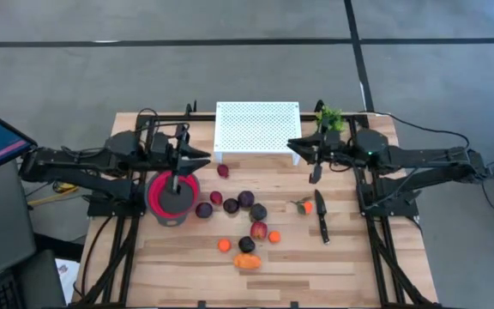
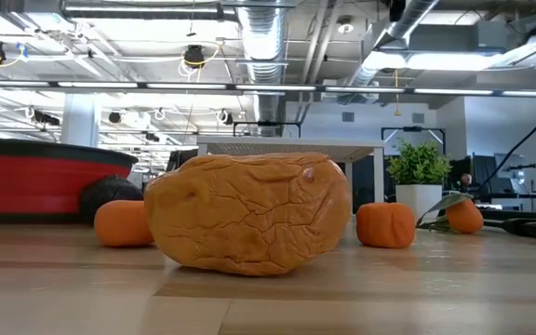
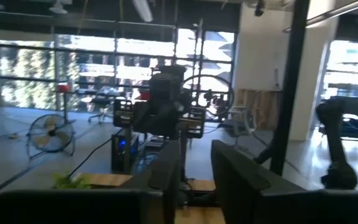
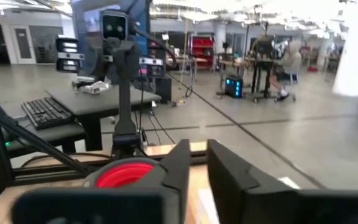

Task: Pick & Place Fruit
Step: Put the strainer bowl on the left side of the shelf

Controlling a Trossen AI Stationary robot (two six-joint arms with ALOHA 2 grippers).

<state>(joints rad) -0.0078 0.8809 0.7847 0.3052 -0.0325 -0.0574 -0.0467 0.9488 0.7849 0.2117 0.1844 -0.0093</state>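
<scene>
The fruit lies loose on the worktop (image 1: 333, 266), grouped around its middle. Nearest the front edge is the large orange piece (image 1: 247, 262), with a dark plum (image 1: 246, 245) just behind it and small oranges (image 1: 224, 245) on either side. A red-yellow ball (image 1: 259, 230) sits next, then a row of purple plums (image 1: 231, 206) runs across the centre. One more small orange (image 1: 304, 206) lies toward the right edge, just beside the black-handled knife (image 1: 322, 216).

The red bowl (image 1: 173, 196) stands at the left edge, beside the plum row. The left gripper (image 1: 204, 156) hangs above the worktop behind the bowl, fingers (image 3: 241, 177) slightly parted and holding nothing. The right gripper (image 1: 296, 144) hangs near the right rear, fingers (image 4: 229, 171) slightly parted and holding nothing.

A white perforated rack (image 1: 257, 129) stands at the rear edge, centre. A small green potted plant (image 1: 329, 118) stands at the rear right.
</scene>
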